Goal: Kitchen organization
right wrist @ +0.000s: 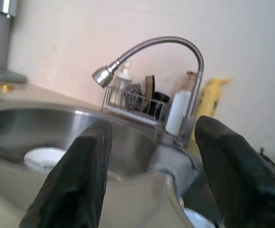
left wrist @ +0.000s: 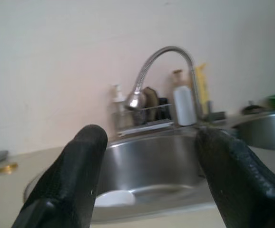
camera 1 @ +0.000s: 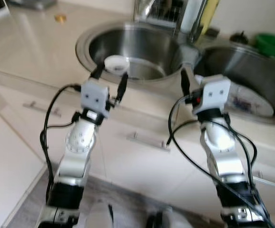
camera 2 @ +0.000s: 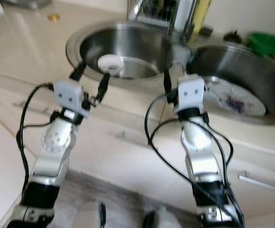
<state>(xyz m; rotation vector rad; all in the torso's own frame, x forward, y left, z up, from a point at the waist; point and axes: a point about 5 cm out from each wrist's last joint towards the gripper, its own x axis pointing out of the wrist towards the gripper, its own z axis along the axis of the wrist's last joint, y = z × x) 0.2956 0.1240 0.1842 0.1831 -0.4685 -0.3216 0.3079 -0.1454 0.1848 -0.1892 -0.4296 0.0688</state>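
Poised at the tabletop's front edge, the left tool [camera 1: 110,80] hangs wide open and empty well above and in front of the small white bowl [camera 1: 116,64] in the left sink basin [camera 1: 142,50], apparently nearer it than the right tool [camera 1: 191,84], likewise open and empty.

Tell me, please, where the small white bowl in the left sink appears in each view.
Left eye view: white bowl in the left sink, between the left pincer's fingers.
Right eye view: bowl at the near side of that sink.
Left wrist view: bowl low between the fingers.
Right wrist view: bowl beside one finger.
Shared landmark: the curved faucet.
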